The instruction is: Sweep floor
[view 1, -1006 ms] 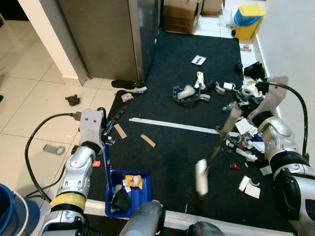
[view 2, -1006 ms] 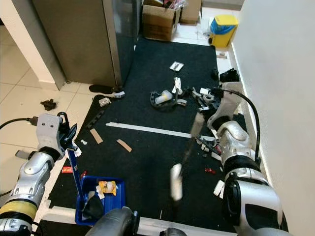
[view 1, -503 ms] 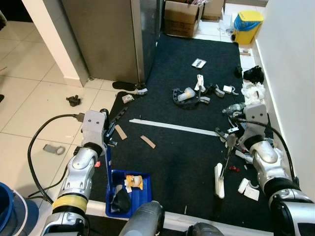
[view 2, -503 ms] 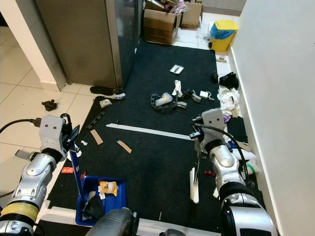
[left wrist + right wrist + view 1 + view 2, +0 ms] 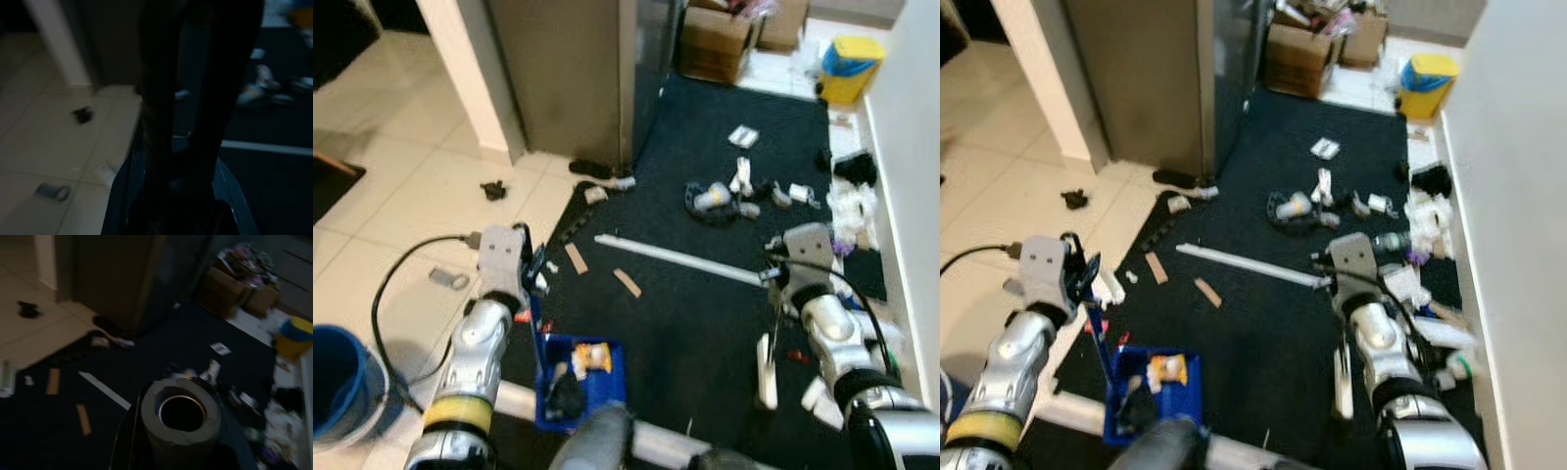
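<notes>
My left gripper (image 5: 534, 284) is shut on the upright handle of a blue dustpan (image 5: 578, 377). The pan rests on the near edge of the dark carpet (image 5: 705, 313) and holds a yellow scrap and dark bits. My right gripper (image 5: 779, 286) is shut on the broom handle (image 5: 180, 413), a grey tube whose open end faces the right wrist camera. The white broom head (image 5: 767, 372) stands on the carpet just below that gripper. Litter lies further out: a long white strip (image 5: 675, 259), two cardboard pieces (image 5: 627, 283) and a black ring with a bottle (image 5: 713, 201).
A white wall (image 5: 920, 147) runs close along my right, with a pile of white scraps (image 5: 852, 201) at its foot. A tall grey cabinet (image 5: 558, 69), a cardboard box (image 5: 717, 44) and a yellow bin (image 5: 850, 70) stand at the back. A blue bucket (image 5: 337, 377) sits on the tiles at near left.
The broom swung down from a raised, blurred sweep to stand with its head on the carpet by my right side. The whole picture has since shifted, so the camera moved. The dustpan stayed put.
</notes>
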`<state>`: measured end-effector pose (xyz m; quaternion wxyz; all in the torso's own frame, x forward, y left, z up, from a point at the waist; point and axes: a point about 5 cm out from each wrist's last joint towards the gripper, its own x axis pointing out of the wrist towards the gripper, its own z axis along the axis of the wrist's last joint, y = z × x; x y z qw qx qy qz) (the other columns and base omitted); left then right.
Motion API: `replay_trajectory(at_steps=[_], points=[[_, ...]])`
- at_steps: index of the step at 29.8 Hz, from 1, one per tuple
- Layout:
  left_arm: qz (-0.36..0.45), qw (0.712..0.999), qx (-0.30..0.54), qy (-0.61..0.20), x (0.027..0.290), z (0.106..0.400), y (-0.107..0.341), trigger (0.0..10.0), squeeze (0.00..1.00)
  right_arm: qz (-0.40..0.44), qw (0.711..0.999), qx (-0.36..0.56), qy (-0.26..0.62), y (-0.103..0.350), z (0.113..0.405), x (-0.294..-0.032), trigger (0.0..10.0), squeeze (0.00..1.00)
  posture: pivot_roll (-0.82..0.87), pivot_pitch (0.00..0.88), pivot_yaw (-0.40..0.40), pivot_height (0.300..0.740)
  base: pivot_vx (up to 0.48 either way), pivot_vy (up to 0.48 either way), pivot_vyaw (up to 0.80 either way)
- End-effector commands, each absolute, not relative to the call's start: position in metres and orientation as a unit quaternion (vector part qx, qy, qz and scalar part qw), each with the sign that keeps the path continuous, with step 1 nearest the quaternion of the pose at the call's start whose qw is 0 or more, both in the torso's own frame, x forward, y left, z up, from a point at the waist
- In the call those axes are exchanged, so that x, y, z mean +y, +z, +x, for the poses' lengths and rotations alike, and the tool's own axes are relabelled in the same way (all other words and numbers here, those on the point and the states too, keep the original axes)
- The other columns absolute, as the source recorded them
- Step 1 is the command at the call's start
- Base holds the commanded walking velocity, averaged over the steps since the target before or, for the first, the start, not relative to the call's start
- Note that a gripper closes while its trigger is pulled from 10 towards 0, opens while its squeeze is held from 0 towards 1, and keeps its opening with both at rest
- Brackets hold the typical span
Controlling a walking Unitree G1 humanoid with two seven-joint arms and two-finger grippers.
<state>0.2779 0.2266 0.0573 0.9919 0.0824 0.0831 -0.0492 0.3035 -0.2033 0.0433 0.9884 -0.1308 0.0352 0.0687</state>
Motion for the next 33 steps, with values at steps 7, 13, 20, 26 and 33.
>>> replay_trajectory(at_steps=[7, 13, 20, 26, 33], points=[[0.091, 0.992, 0.073, -0.051, 0.2249, 0.2806, 0.0631, 10.0, 0.00, -0.135, 0.989, 0.033, 0.059, 0.0439, 0.3036, -0.2062, 10.0, 0.00, 0.21, 0.000, -0.044, 0.740, 0.000, 0.000, 0.80], [0.089, 0.993, 0.071, -0.040, 0.2260, 0.2820, 0.0648, 10.0, 0.00, -0.131, 0.989, 0.029, 0.060, 0.0452, 0.3053, -0.2033, 10.0, 0.00, 0.21, 0.000, -0.045, 0.740, 0.000, 0.000, 0.80], [0.089, 0.993, 0.072, -0.032, 0.2284, 0.2829, 0.0658, 10.0, 0.00, -0.128, 0.990, 0.025, 0.061, 0.0475, 0.3076, -0.2023, 10.0, 0.00, 0.21, 0.000, -0.046, 0.740, 0.000, 0.000, 0.80], [0.086, 0.993, 0.078, -0.028, 0.2290, 0.2824, 0.0646, 10.0, 0.00, -0.123, 0.990, 0.023, 0.061, 0.0491, 0.3091, -0.2022, 10.0, 0.00, 0.21, 0.000, -0.048, 0.740, 0.000, 0.000, 0.80], [0.075, 0.993, 0.091, -0.013, 0.2303, 0.2820, 0.0620, 10.0, 0.00, -0.118, 0.991, 0.023, 0.063, 0.0492, 0.3094, -0.2017, 10.0, 0.00, 0.21, 0.000, -0.053, 0.740, 0.000, 0.000, 0.80]])
